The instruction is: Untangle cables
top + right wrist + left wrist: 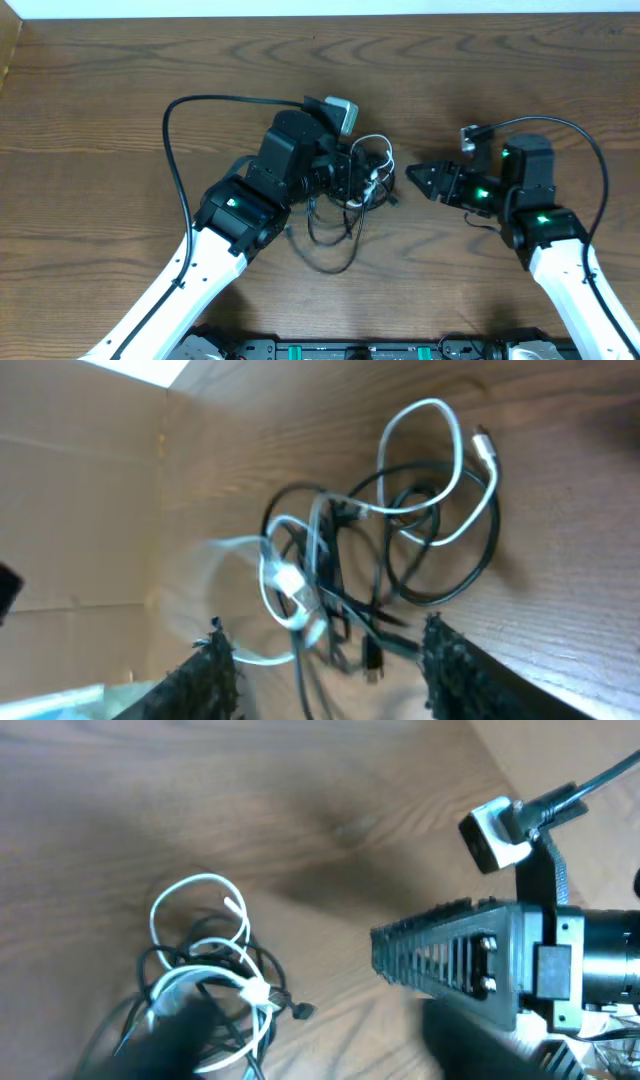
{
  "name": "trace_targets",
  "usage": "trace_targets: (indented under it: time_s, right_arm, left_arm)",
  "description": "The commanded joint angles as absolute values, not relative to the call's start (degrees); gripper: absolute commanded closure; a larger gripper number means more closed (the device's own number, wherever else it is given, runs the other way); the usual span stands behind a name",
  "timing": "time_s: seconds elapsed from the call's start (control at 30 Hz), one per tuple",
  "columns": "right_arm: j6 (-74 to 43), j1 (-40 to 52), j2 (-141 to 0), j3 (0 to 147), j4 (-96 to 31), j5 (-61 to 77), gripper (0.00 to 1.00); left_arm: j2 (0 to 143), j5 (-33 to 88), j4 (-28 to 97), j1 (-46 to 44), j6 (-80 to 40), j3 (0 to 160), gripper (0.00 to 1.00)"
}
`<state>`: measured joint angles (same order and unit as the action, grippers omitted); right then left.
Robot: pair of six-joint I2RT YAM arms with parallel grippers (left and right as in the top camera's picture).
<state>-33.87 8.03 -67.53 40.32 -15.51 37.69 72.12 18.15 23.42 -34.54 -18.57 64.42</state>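
The cables point(368, 178) lie in one tangle of black cords and a white one at the table's middle, with a black loop trailing toward the front. My left gripper point(356, 182) is over the tangle. In the left wrist view its blurred dark fingers point(170, 1035) stand wide apart, so my left gripper point(320, 1055) is open, and the cables point(205, 970) lie by the left finger. My right gripper point(413, 176) points at the tangle from the right. In the right wrist view my right gripper point(335, 670) is open, with the cables point(340, 560) ahead between its fingers.
The left arm's thick black wire point(170, 130) arcs over the table, and the right arm's wire point(600, 160) curves at the right. The right gripper's ribbed finger point(440, 955) and its wrist camera point(495, 835) stand close to the tangle. A whitish strip point(80, 510) lies beyond the table.
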Motion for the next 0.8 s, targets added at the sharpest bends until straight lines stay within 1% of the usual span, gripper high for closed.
trace_targets:
  time_s: [0.0,0.07,0.2,0.27,0.3,0.33,0.57,0.63,0.77]
  right_arm:
    - [-33.8,9.6,-68.4,40.3,-16.4,27.6,0.46]
    - [-33.8,9.6,-68.4,40.3,-17.2,25.4,0.45]
    - [-36.4,9.8,-68.5,40.3,-17.1,27.0,0.44]
    - [-38.1,10.3,-68.7,40.3,-17.1,29.1,0.46]
    - [-39.0,11.3,-69.0,40.3,-17.1,29.5,0.51]
    - [-39.0,12.1,-69.3,40.3,-17.1,29.5,0.53]
    - [-40.1,21.6,-74.7,40.3,-16.4,29.4,0.60]
    - [-42.4,23.0,-76.3,40.3,-16.4,28.2,0.63]
    - [-45.3,23.7,-79.5,40.3,-15.4,27.6,0.64]
  left_arm:
    - [72.7,18.3,25.4,-34.4,-18.0,65.6,0.11]
    - [72.7,15.9,26.5,-34.4,-18.0,65.6,0.10]
    - [72.7,12.3,26.8,-34.4,-18.0,65.6,0.10]
    - [72.7,12.3,26.7,-34.4,-18.0,65.6,0.10]
    - [72.7,12.3,26.8,-34.4,-18.0,65.6,0.10]
    - [72.7,12.3,26.8,-34.4,-18.0,65.6,0.10]
    - [72.7,12.3,26.8,-34.4,-18.0,65.6,0.10]
    - [72.7,12.3,26.8,-34.4,-18.0,65.6,0.10]
    - [72.7,12.3,26.8,-34.4,-18.0,65.6,0.10]
